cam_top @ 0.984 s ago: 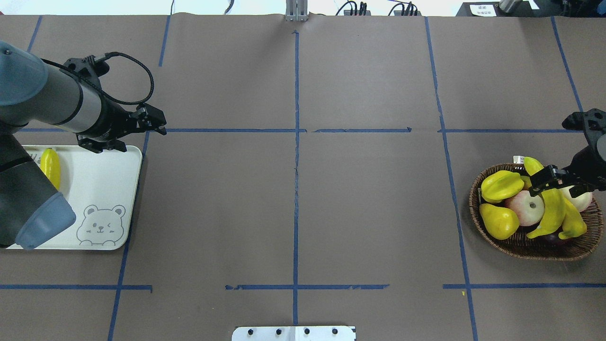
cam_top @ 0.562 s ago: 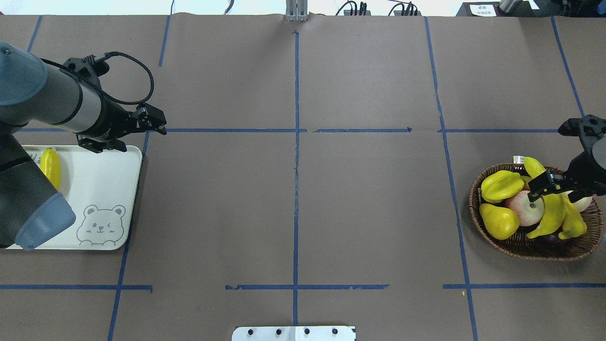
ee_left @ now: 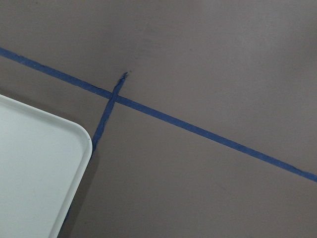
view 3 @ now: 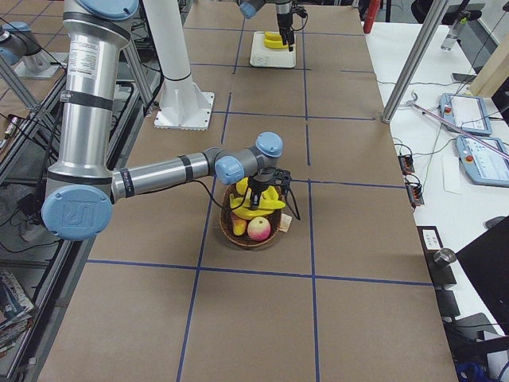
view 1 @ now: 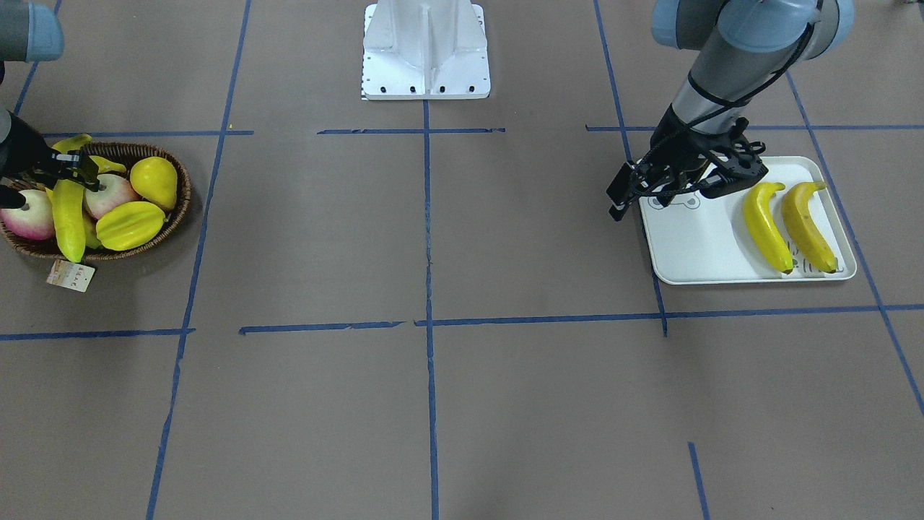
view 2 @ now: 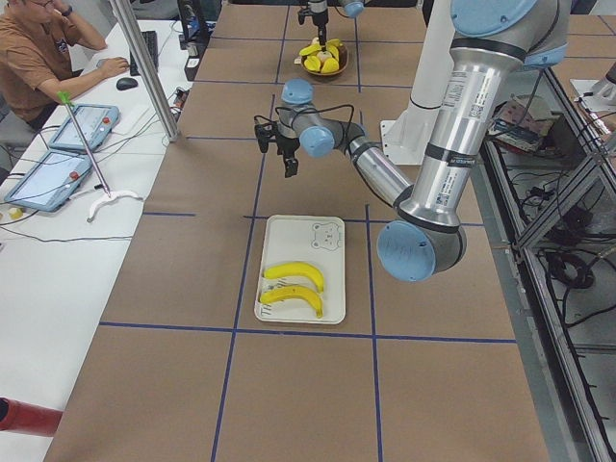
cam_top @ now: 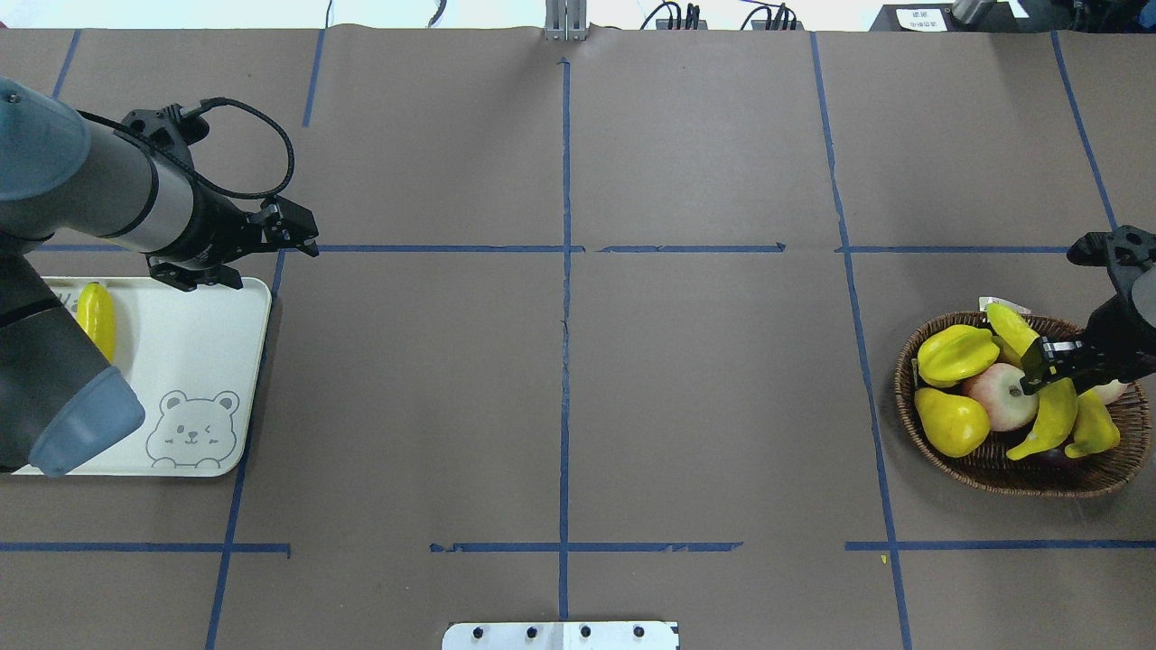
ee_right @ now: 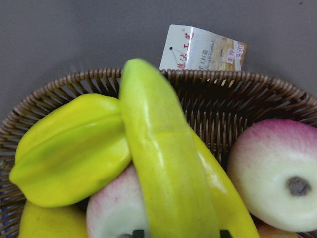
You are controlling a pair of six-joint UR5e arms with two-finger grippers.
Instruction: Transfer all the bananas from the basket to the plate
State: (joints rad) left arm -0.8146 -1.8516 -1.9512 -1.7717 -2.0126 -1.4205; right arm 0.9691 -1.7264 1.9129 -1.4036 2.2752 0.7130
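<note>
We see the right gripper (cam_top: 1037, 368) closing on 1 banana (ee_right: 163, 158) inside the basket (cam_top: 993, 478), leaning on the starfruit (cam_top: 957, 354) there, so lifting could let it slip or tip neighbours over the basket's rim.

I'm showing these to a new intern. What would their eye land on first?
The wicker basket heaped with bright fruit at the table's right end, where the right gripper is closing on a banana. Then the white plate at the opposite end, two bananas on it, the left gripper poised beside it.
</note>
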